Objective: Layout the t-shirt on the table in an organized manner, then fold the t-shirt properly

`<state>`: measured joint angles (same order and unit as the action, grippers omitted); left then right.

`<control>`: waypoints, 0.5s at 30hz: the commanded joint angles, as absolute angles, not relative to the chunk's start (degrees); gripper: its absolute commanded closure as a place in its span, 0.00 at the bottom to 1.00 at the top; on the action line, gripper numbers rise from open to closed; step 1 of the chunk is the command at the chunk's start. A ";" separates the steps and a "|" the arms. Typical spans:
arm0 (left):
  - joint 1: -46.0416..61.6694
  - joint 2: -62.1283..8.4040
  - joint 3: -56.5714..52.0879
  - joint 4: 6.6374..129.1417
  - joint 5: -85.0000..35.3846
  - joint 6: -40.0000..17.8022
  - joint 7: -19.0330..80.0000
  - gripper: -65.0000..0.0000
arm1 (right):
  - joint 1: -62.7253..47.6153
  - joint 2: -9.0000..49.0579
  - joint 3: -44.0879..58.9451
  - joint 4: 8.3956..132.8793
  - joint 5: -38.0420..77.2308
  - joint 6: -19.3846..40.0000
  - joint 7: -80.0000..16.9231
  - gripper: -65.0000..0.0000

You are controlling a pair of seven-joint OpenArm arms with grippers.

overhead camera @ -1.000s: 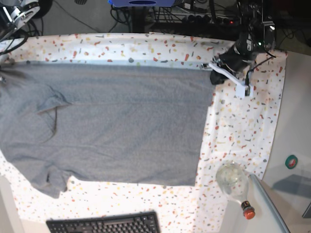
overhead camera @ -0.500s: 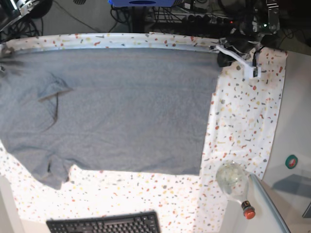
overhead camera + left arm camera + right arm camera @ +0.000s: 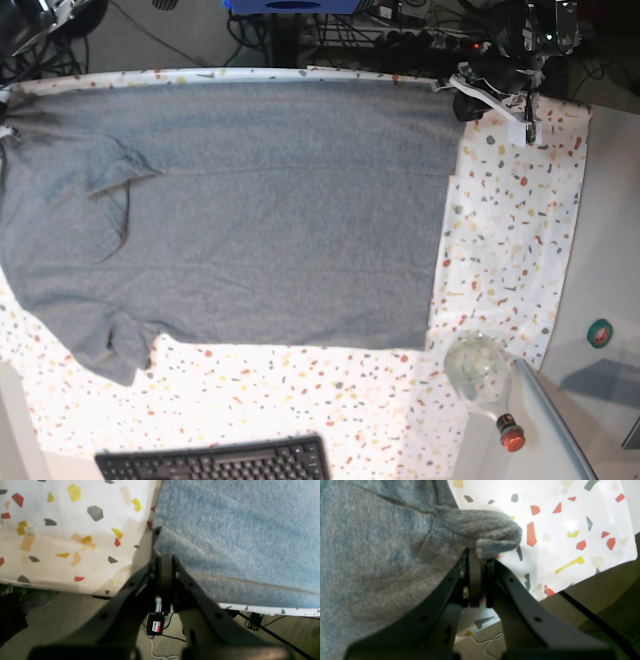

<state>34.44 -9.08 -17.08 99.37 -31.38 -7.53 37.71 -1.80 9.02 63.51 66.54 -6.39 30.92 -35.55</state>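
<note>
The heather-grey t-shirt (image 3: 240,215) lies spread over the speckled table (image 3: 510,230), its far edge along the table's far rim. My left gripper (image 3: 462,97) is at the far right corner of the shirt. In the left wrist view, the left gripper (image 3: 163,558) is shut on the t-shirt (image 3: 237,537) at its corner, at the edge of the table (image 3: 62,530). In the right wrist view, my right gripper (image 3: 477,553) is shut on a bunched fold of the t-shirt (image 3: 382,545) above the table (image 3: 570,517). A sleeve (image 3: 115,350) sits creased at the near left.
A glass bottle (image 3: 485,378) with a red cap lies at the near right on a plain surface. A black keyboard (image 3: 215,462) is at the near edge and a green roll (image 3: 600,333) at the far right. Cables and floor lie beyond the far edge.
Both grippers have drawn the shirt's far edge away toward the table's far rim. The whole shirt has slid that way and lies flatter.
</note>
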 commanded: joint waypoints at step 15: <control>34.42 -9.45 -19.91 100.70 -31.34 -7.52 36.62 0.47 | -4.35 5.23 63.87 81.45 -6.29 30.37 -41.19 0.70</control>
